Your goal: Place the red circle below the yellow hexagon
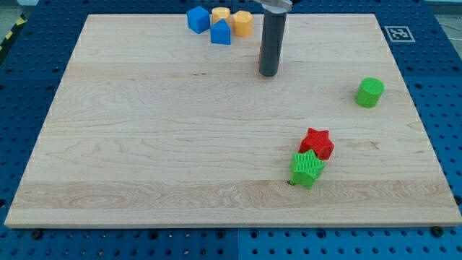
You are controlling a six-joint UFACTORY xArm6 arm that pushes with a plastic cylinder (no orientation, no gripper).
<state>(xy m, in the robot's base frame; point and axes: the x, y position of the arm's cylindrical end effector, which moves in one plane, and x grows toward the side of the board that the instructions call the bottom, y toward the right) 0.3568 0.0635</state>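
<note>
While dark rod's tip (pixel 268 73) stood below yellow hexagon block (pixel 242 22), red circle block (pixel 260 55) showed only as sliver behind rod; short, gentle nudges advisable. No claw fitted.

pale grained wooden board (pixel 144 144), ribbed matt plastic green star (pixel 306 168), smooth dark rod (pixel 272 43)

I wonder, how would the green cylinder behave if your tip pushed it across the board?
The green cylinder stands on its flat end, so it would probably slide, not roll. Its round wall may let it slip sideways off my tip, now to its left in the view. It looks small and rigid, likely light.
</note>
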